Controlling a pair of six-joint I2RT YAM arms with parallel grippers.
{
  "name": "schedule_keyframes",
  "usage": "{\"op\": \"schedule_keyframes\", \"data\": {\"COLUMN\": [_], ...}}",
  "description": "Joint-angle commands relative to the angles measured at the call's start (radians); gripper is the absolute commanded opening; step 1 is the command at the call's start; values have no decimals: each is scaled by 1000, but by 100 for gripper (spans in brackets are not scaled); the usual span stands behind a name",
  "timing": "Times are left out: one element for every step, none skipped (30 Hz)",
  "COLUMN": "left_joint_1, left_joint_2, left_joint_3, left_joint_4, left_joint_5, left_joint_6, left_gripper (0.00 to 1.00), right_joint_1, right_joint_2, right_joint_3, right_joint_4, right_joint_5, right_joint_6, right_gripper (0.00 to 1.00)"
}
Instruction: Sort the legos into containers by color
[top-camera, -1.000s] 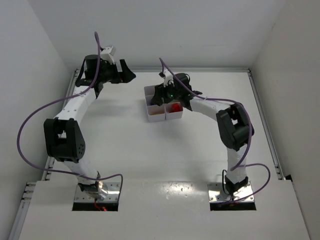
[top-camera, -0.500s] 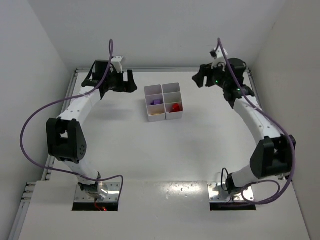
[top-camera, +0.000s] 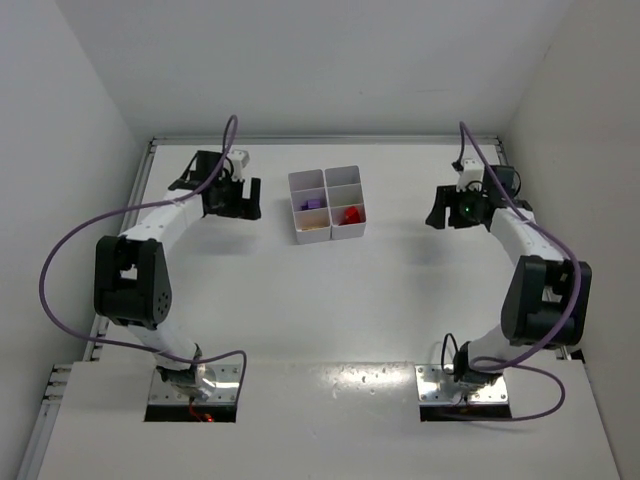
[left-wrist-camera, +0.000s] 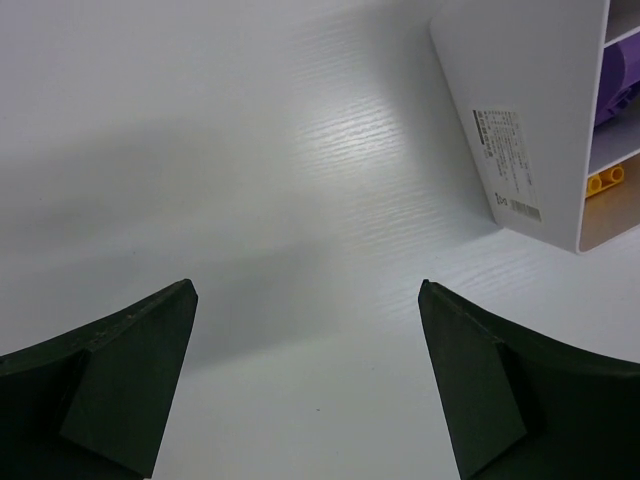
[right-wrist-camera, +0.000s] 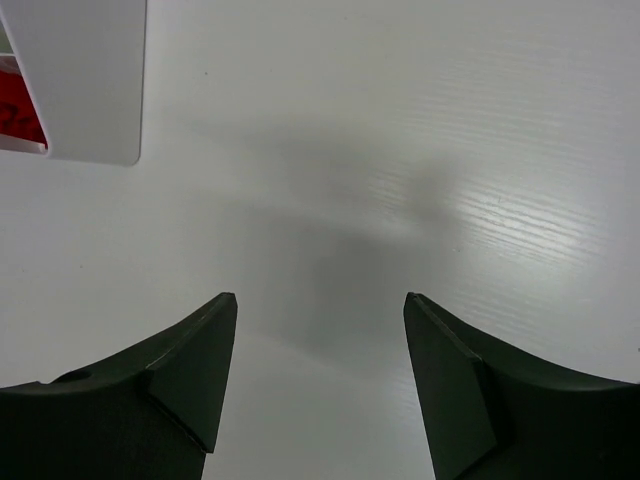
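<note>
The white table (top-camera: 300, 310) takes up most of what there is to see, and from above I can find no loose brick anywhere on it. The left arm (top-camera: 130, 275) and right arm (top-camera: 540, 290) are both folded out toward their own sides. The white six-compartment tray (top-camera: 328, 190) stands toward twelve o'clock from the table's middle, between the two tools and touched by neither. The left gripper (top-camera: 252, 199) hangs at the tray's nine o'clock, fairly near it, and its wrist camera shows the left gripper (left-wrist-camera: 305, 300) spread wide over bare table with nothing between the fingers. The right gripper (top-camera: 438, 207) is at three o'clock and well apart from the tray, likewise spread and carrying nothing (right-wrist-camera: 318, 300). Inside the tray, a purple brick (top-camera: 312, 203) lies at nine o'clock from its centre, a red brick (top-camera: 350, 214) at about four o'clock, and a yellow brick (left-wrist-camera: 605, 181) shows in the left wrist view, in the cell next to the purple one. Each colour seems to keep its own cell (green or pink I cannot make out at this size). With nothing left to pick up in sight, I would judge the sorting done or very nearly so.
</note>
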Motion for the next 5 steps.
{"op": "schedule_keyframes", "data": {"left_joint_1": [15, 15, 15, 15, 15], "left_joint_2": [-43, -43, -43, -43, -54], "left_joint_3": [-10, -10, -10, -20, -21], "left_joint_4": [33, 33, 33, 43, 44], "left_joint_5": [-24, -34, -34, -34, -34], "left_joint_6": [14, 14, 14, 14, 14], "left_gripper": [100, 100, 100, 100, 100], "right_joint_1": [-16, -16, -27, -27, -27], "right_joint_2": [-24, -24, -24, -33, -33], "right_joint_3": [-11, -11, -11, -11, -11], "right_joint_4": [28, 28, 28, 28, 28], "right_joint_5": [-45, -45, -54, -54, -54], "right_joint_6": [-21, -21, -21, -21, -21], "right_gripper": [68, 68, 68, 69, 69]}}
